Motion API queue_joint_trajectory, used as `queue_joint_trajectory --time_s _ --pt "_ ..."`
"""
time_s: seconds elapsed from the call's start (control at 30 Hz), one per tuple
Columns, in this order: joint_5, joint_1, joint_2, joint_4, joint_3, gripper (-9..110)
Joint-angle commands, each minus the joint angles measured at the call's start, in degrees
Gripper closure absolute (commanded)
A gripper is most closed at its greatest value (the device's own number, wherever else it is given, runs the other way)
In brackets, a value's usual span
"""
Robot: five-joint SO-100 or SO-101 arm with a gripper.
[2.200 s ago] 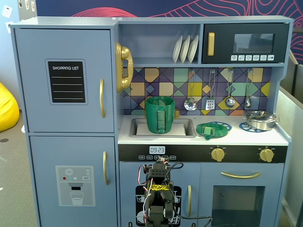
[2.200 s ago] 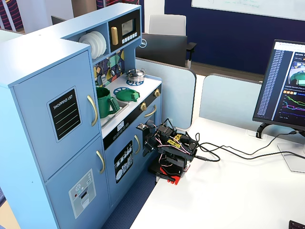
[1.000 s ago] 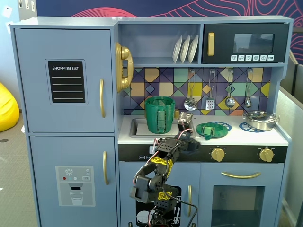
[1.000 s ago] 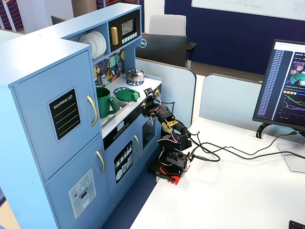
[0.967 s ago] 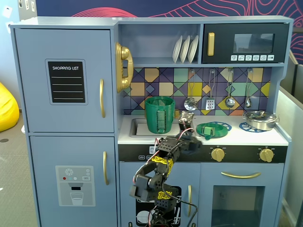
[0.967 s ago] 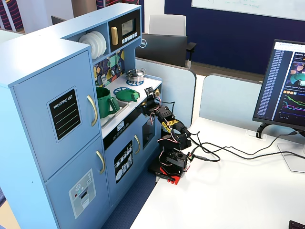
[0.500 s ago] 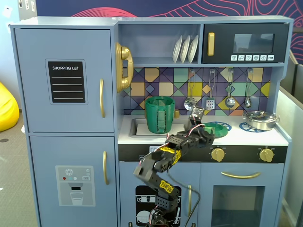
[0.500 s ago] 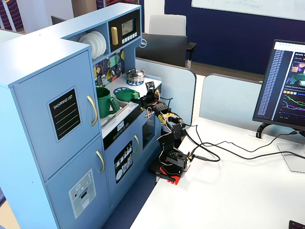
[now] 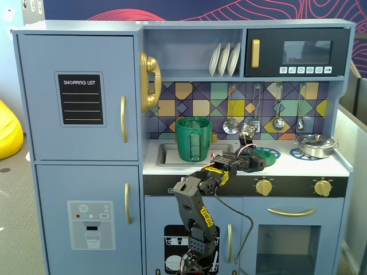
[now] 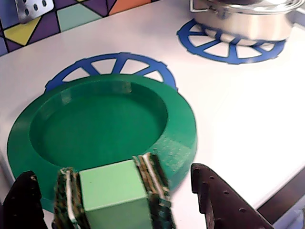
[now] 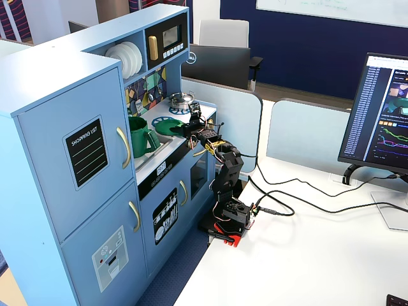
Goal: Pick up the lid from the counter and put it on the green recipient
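The green lid [image 10: 102, 121] lies flat on the white counter [image 10: 248, 119], hollow side up, partly over a blue burner ring; no knob shows. It also shows in both fixed views [image 9: 269, 153] [image 11: 167, 126]. My gripper [image 10: 112, 171] is open, its black fingers [image 10: 217, 200] spread wide just in front of the lid's near rim and holding nothing. A light-green block sits between them, close to the camera. The tall green pot [image 9: 193, 139] stands upright in the sink, to the left of the gripper [image 9: 257, 159], without a lid. It also appears in a fixed view [image 11: 137, 135].
A shiny steel pot [image 10: 243, 19] with its own lid sits on the far-right burner ring [image 9: 314, 144]. Ladles hang on the tiled back wall [image 9: 278, 123]. The counter's front edge lies just under the arm.
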Motion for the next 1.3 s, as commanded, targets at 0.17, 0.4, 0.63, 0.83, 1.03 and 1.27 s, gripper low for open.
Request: queue_joint_trajectory --time_s 0.17,0.4,0.63,0.83,1.03,1.27 --pt "-3.87 -3.52 -1.14 -1.32 -6.24 101" --pt "-3.43 -3.87 -0.18 1.41 -11.34 101" --pt "-1.76 -6.24 2.64 15.21 -26.81 101" --pt "-2.64 -13.36 6.68 25.49 -35.77 101" --pt "-4.13 -20.83 6.86 29.18 -42.54 102" --pt "-3.78 -26.37 5.89 32.34 -45.35 102"
